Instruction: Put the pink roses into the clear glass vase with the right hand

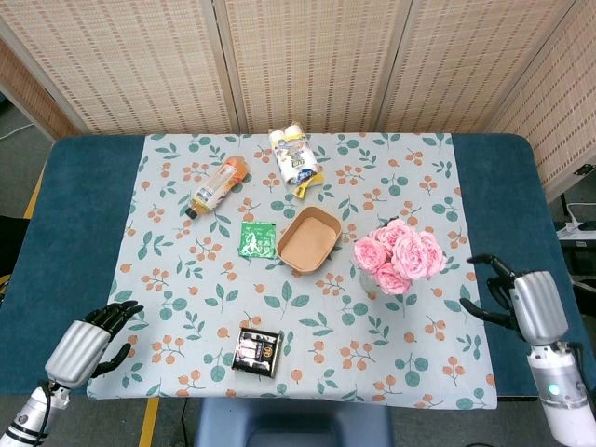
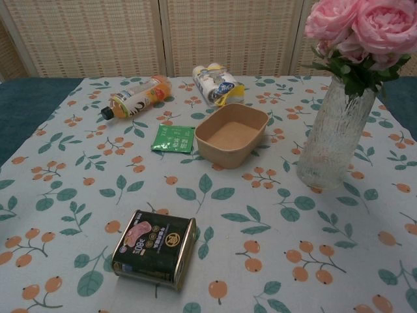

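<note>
The right hand (image 1: 526, 303) is hovering empty, fingers spread, right of the clear glass vase (image 2: 335, 134) holding the pink roses (image 2: 355, 26), with a clear gap between them.

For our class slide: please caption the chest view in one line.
Pink roses standing in the clear glass vase on a floral tablecloth.

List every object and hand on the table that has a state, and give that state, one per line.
pink roses: standing in the vase
clear glass vase: upright
paper bowl: upright, empty
juice bottle: lying on its side
tin: lying flat
right hand: open, empty
left hand: empty, open
</note>
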